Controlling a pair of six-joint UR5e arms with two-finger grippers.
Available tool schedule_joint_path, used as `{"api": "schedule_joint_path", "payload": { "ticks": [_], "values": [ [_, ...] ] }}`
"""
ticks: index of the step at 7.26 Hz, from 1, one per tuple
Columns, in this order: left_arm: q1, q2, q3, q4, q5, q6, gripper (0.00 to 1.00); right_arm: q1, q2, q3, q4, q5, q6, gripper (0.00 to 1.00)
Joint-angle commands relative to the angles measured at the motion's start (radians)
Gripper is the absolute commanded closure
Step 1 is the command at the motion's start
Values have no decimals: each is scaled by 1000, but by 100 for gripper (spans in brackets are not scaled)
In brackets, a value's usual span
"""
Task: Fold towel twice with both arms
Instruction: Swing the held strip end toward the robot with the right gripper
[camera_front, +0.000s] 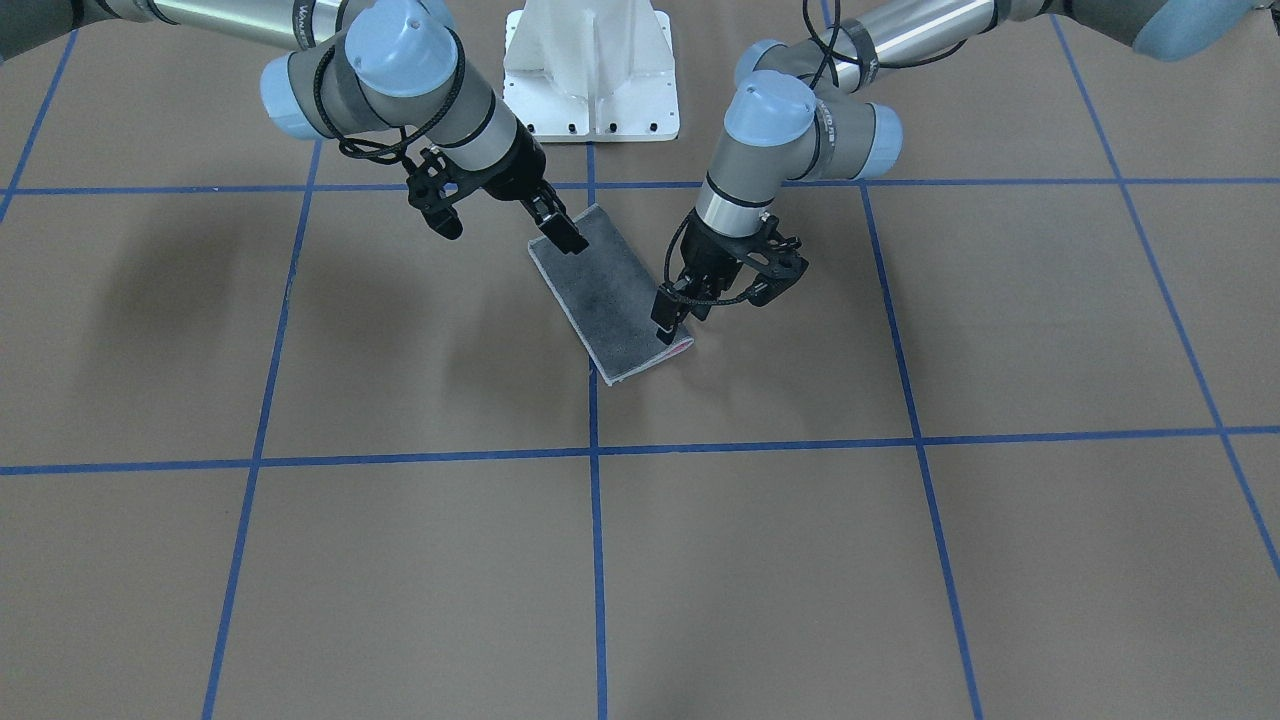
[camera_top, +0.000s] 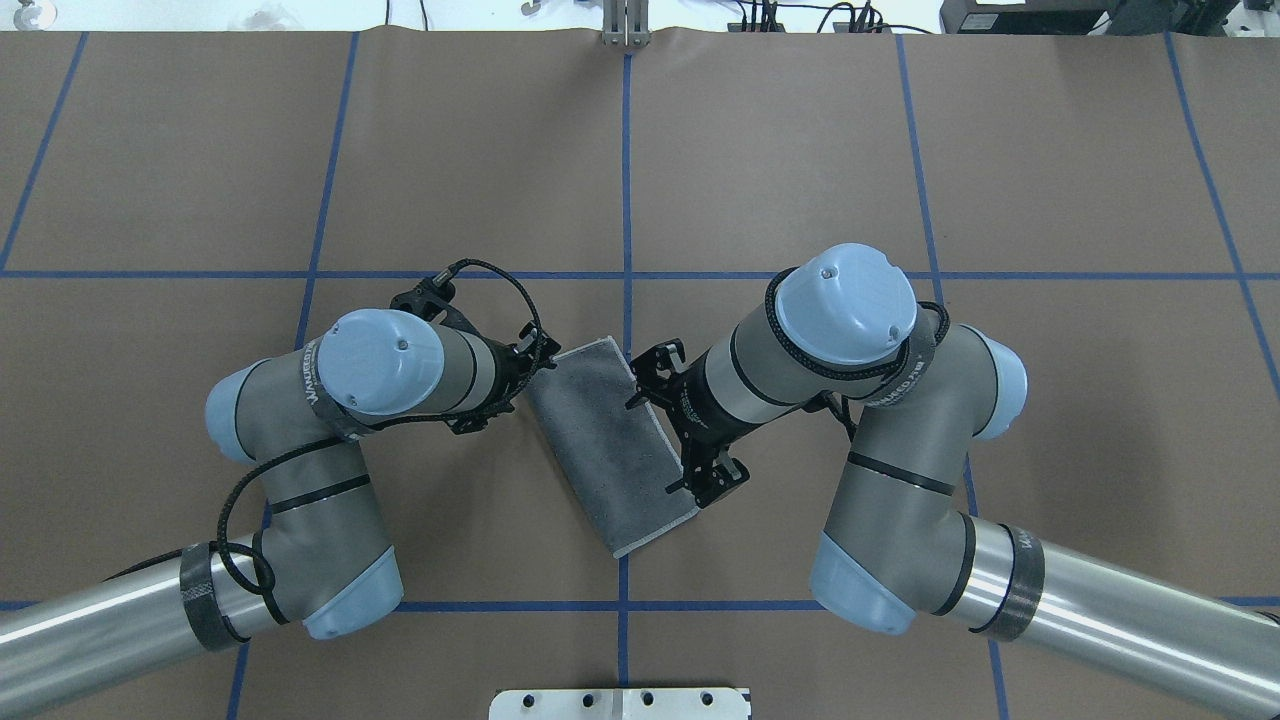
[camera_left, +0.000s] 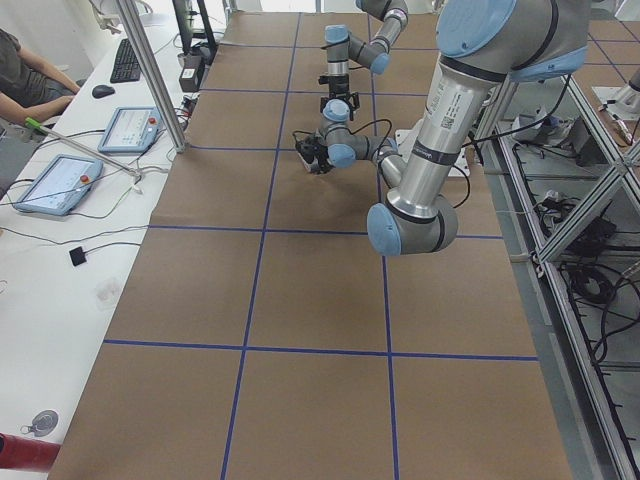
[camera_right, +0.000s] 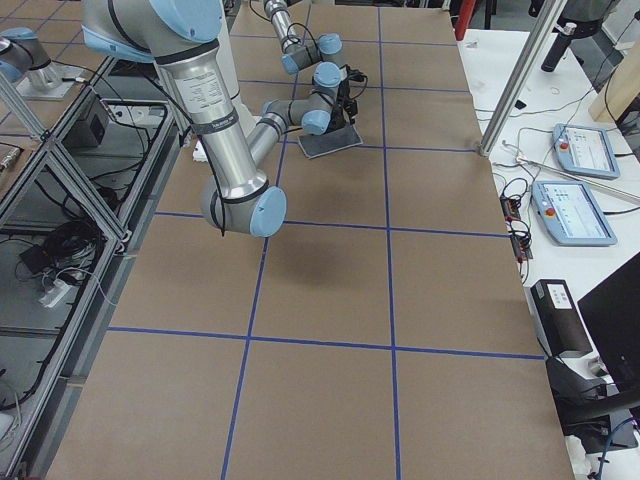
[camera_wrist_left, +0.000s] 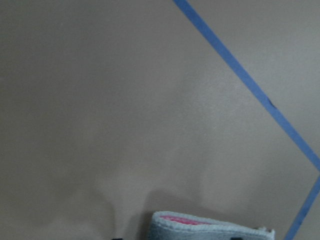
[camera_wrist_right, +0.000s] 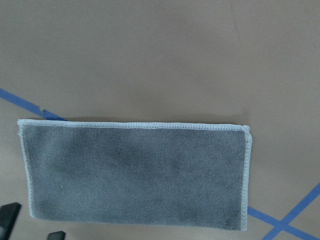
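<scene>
One fold is in: the towel (camera_top: 610, 450) lies grey face up on the tabletop (camera_top: 800, 150), a narrow rectangle whose long axis slants from near the robot's base out and leftward. The left claw (camera_front: 672, 320) is at the far short end's corner, where pink shows; it does not pinch yet. The right claw (camera_front: 562, 232), spread, is at the near end, so the second fold probably runs end to end.
</scene>
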Motion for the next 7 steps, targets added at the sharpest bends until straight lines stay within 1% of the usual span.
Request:
{"api": "schedule_joint_path", "payload": {
  "ticks": [1,3,4,6,7],
  "values": [
    [5,3,3,-1,-1,3,36,7,0,2,0,1,0,0],
    [5,-2,4,1,-1,3,58,8,2,5,0,1,0,0],
    [4,-2,4,-1,-1,3,65,10,0,14,-1,3,0,0],
    [4,-2,13,-4,-3,3,93,16,-7,21,0,10,0,0],
    [4,-5,13,-4,-3,3,100,24,-18,21,3,24,-1,0]
  ]
}}
